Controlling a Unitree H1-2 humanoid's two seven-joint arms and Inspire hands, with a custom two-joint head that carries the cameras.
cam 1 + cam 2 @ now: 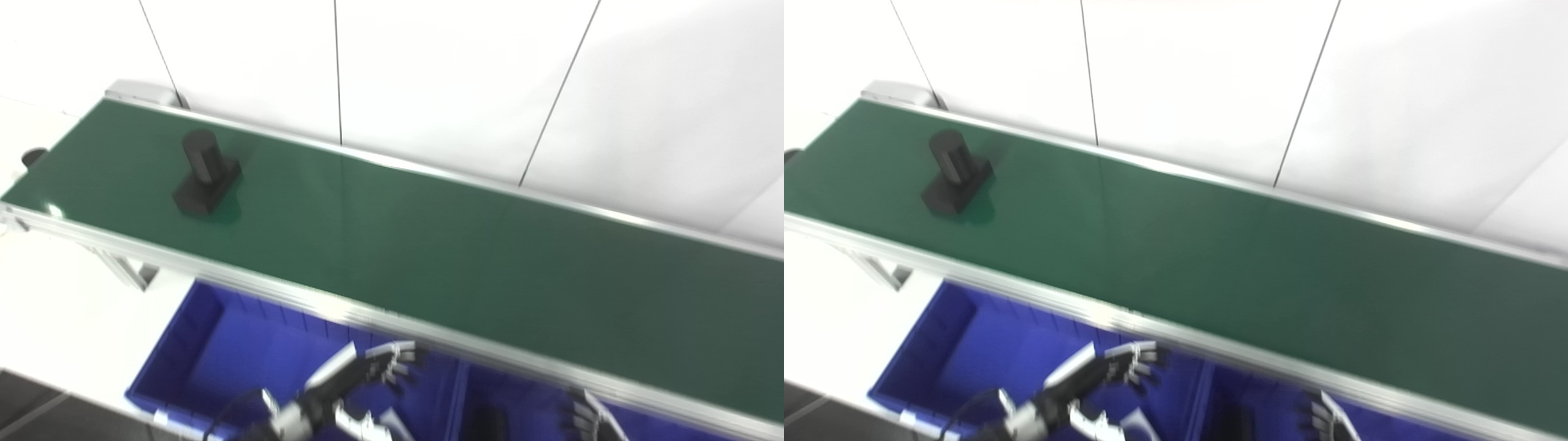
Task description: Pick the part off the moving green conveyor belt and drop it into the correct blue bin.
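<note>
The black part, a short cylinder standing upright on a rectangular base, sits on the green conveyor belt near its far left end, roughly mid-width between the aluminium side rails, and nothing touches it. Below the near rail lie two blue bins: the left bin shows a bare floor, while the right bin appears to hold a dark object close to the divider, though blur prevents identification.

The left hand hovers over the left bin, below belt level, fingers spread and holding nothing, well apart from the part. The right hand is cut off at the bottom edge; its fingers look extended and empty, but this is not certain.

Risks noted: the part is moving, so a reach timed late or early would close on bare belt. A sideways knock against the tall cylinder could topple it. Rising from below, the left hand could strike the near rail. Bin choice is unverified from these views.
</note>
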